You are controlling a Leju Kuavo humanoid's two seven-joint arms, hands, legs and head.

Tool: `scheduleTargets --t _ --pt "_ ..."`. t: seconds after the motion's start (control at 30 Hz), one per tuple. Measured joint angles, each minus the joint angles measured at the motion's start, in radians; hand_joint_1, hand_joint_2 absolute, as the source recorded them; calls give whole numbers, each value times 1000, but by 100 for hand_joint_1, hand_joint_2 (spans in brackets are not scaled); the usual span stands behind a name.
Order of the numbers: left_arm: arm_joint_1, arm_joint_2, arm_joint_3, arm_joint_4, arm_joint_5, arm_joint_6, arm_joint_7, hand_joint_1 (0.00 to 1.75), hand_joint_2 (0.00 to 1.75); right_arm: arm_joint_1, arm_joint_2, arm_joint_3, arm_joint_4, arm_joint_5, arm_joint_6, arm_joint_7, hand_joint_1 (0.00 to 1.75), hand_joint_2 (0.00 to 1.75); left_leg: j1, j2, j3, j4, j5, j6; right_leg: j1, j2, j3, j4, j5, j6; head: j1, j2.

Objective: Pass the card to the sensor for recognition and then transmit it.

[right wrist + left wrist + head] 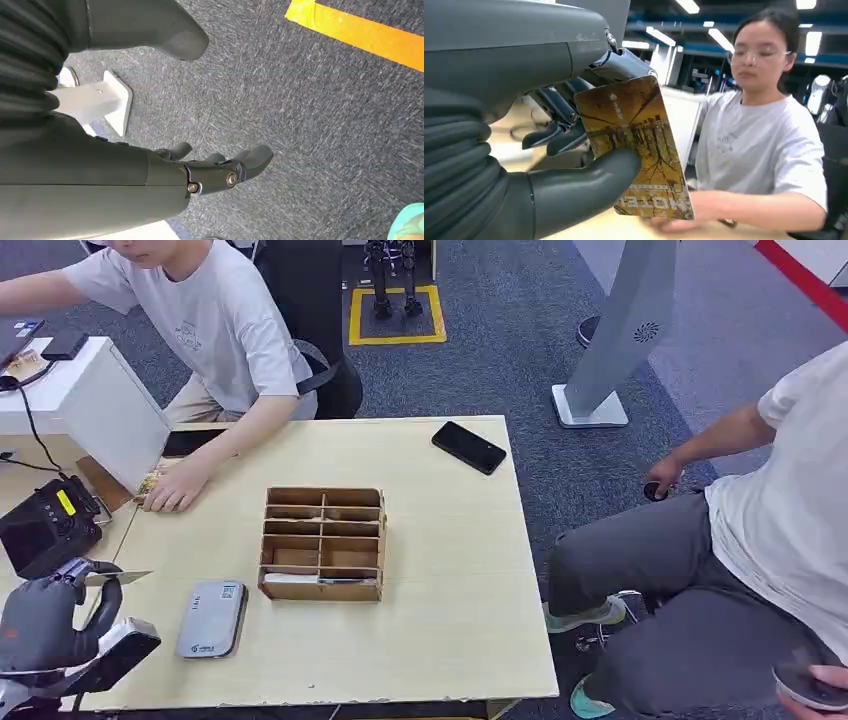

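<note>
While the left hand (pixel 60 625) is raised at the near left corner of the worktop (pixel 450 570), the card (pixel 636 147) is pinched between its thick thumb and dark fingers (pixel 556 132). From the head view the card (pixel 118 578) is seen edge-on as a thin sliver above the hand, clear of the worktop. From the left wrist view its golden-brown printed face is shown, with white lettering along one short edge.

A grey sensor (pixel 212 618) is laid flat on the worktop just beside the left hand, between it and the box (pixel 322 543). The box is made of cardboard and divided into open compartments in two columns. A pale flat item, possibly cards, is lying in the nearest row; what it is cannot be told. The other compartments are seen as bare cardboard.

A black phone (pixel 468 447) is placed near the far right corner of the worktop, well apart from the box. A person's hand (pixel 175 485) is rested on the far left part of the worktop. A black device (pixel 45 525) is set left of it.

The right hand (pixel 220 167) is hung beside the body over grey carpet (pixel 310 110), its fingers loosely spread and nothing held. A second person (pixel 740 570) is seated to the right.
</note>
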Motion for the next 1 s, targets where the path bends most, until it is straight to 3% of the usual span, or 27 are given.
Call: scheduleTargets --t 0.13,0.23,0.3,0.43,1.0 --pt "-2 -20 5 -15 121 -82 16 175 175 1 0 0 -5 0 8 3 0 175 0 0 0 0 0 0 0 0 0 0 0 0 0 0" --pt "-3 -35 5 -36 273 -187 55 175 175 1 0 0 -15 0 22 4 0 175 0 0 0 0 0 0 0 0 0 0 0 0 0 0" --pt "-2 -43 5 -55 365 -251 93 175 175 2 0 0 -23 0 29 7 0 175 0 0 0 0 0 0 0 0 0 0 0 0 0 0" --pt "-1 -45 4 -77 438 -333 173 175 175 1 1 0 -25 0 23 6 0 175 0 0 0 0 0 0 0 0 0 0 0 0 0 0" --pt "16 -45 -11 -94 429 -353 198 175 175 2 1 0 -25 0 19 6 0 175 0 0 0 0 0 0 0 0 0 0 0 0 0 0"
